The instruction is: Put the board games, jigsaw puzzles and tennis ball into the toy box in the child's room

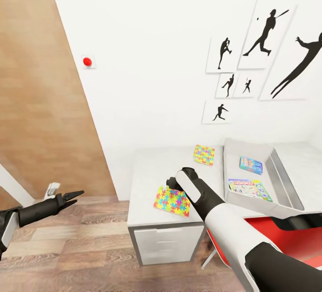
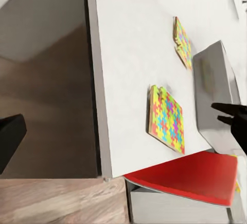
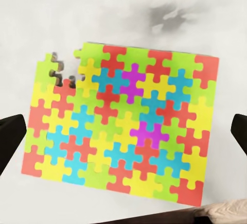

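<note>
White walls hung with black sports silhouettes back a pale grey table (image 1: 147, 167) with white drawers, standing on a wood-plank floor beside a brown wooden door. Two jigsaw puzzles lie flat on the table top: the near puzzle (image 1: 171, 201) sits at the front edge, and the far puzzle (image 1: 204, 154) rests near the wall, well apart from it. Just beside them stands the grey toy box (image 1: 279, 178), holding two board games, a blue one (image 1: 250, 164) and a white-green one (image 1: 249, 190). A red chair seat (image 2: 195, 175) shows under the table. The right end effector (image 1: 172, 184) hovers directly over the near puzzle, its dark fingers (image 3: 11, 142) spread wide apart at either side of the mat and touching nothing. The left end effector (image 1: 75, 195) hangs well away over the floor, its slim tips spread apart and empty. The step in hand appears to be picking up the near puzzle. Doing it well likely means lowering straight down, keeping the mat centred between the fingers, and pinching its thin edges where it reaches the table's front edge, since so flat a piece could slip or slide off.
</note>
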